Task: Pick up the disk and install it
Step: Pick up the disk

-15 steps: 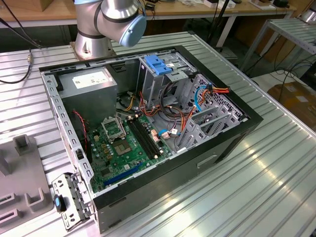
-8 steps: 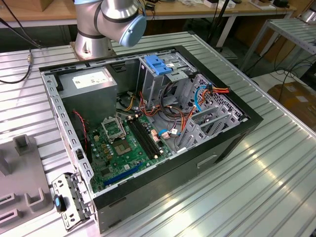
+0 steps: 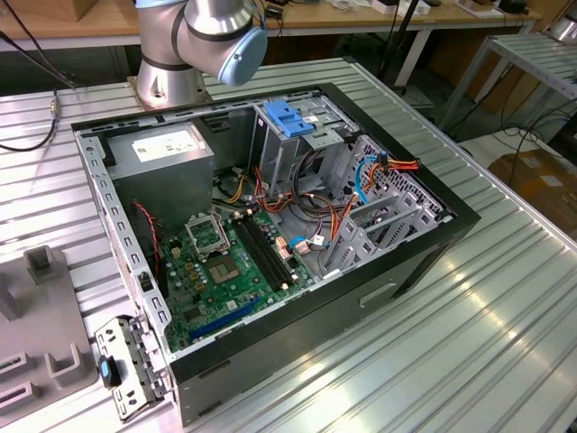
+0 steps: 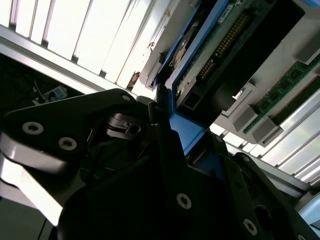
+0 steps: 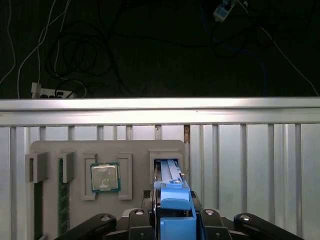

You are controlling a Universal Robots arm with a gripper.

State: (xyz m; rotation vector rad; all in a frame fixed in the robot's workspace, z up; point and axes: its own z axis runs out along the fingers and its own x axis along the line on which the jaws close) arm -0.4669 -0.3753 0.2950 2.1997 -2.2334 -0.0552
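Seeing gripper (image 5: 175, 215) cropped at picture edge in first wrist view; blocking much of disk (image 4: 210, 55) in second wrist view.

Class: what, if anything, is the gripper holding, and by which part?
In the first wrist view, the gripper appears shut on the disk, clamping its blue plastic rail.

Robotics lab, electronics bench work going on.
An open computer case (image 3: 297, 343) is lying on a ribbed aluminium table (image 3: 487, 343) beside a robot arm (image 3: 216, 36), wooden workbenches (image 3: 54, 18) are standing behind, cables (image 5: 75, 55) are trailing over the dark floor, and a grey fixture (image 5: 50, 150) is holding a processor chip (image 5: 105, 177).
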